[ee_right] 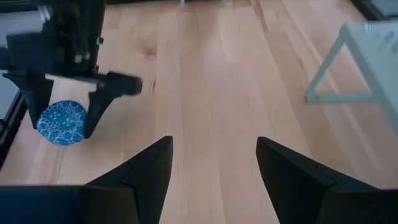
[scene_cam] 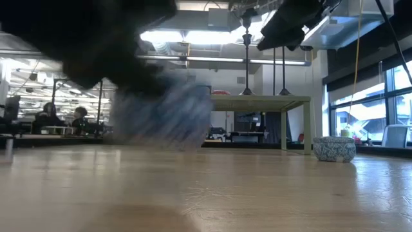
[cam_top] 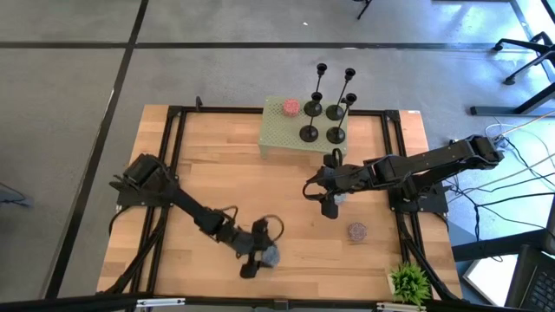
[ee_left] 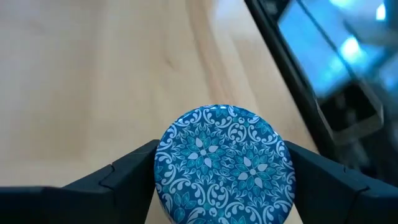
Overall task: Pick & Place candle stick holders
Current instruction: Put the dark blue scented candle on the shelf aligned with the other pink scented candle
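Four black candle stick holders [cam_top: 310, 133] stand upright in a cluster of two rows on a small pale green stand [cam_top: 276, 132] at the far edge of the desk [cam_top: 208, 173]; a pink round object [cam_top: 291, 107] lies on the same stand just beside them. Two blue patterned round tins are present: one [cam_top: 357, 231] sits on the desk, partly hidden under the right tool, and the other [ee_left: 222, 163] lies between the fingers [ee_left: 118, 180] of the left tool [cam_top: 260, 251], well apart from the stand at the near edge. That tool's jaws stand wide, one on either side of this tin; whether they press it cannot be told. The left arm reaches low and diagonally across the desk. The right tool [cam_top: 325, 192] hangs above the desk just in front of the stand, its jaws parted and holding nothing, the arm stretched in from the right. A small green plant [cam_top: 409, 282] stands at the near right corner.
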